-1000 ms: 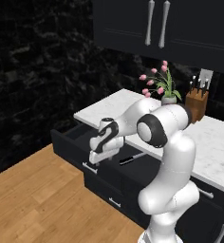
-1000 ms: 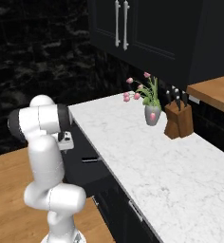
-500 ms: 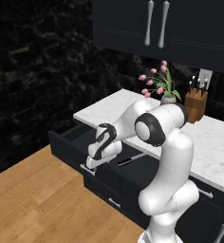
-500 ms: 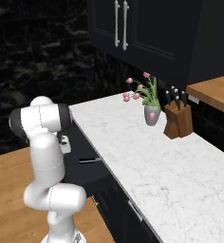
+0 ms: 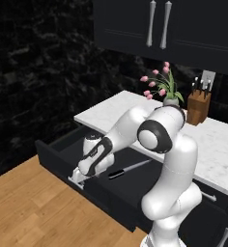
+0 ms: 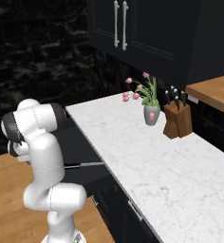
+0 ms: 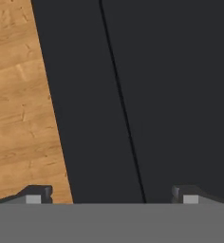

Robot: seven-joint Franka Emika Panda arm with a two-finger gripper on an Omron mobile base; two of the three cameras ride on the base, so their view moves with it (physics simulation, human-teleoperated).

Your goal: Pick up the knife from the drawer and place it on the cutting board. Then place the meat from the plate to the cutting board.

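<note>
Open drawer [image 5: 63,159], with the gripper [image 5: 78,177] at its front edge.

The gripper's two fingertips [image 7: 35,194] stand wide apart and hold nothing; below them are the black drawer front and the wooden floor [image 7: 19,109]. At 3 o'clock from the gripper, the knife [image 5: 130,168] lies flat inside the drawer: black handle toward the gripper, long silver blade pointing to about 2 o'clock, toward the white counter [image 5: 217,149].

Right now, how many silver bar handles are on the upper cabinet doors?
2: the left handle and the right handle hang side by side on the upper cabinet doors, above the flowers. Others may be out of frame.
</note>
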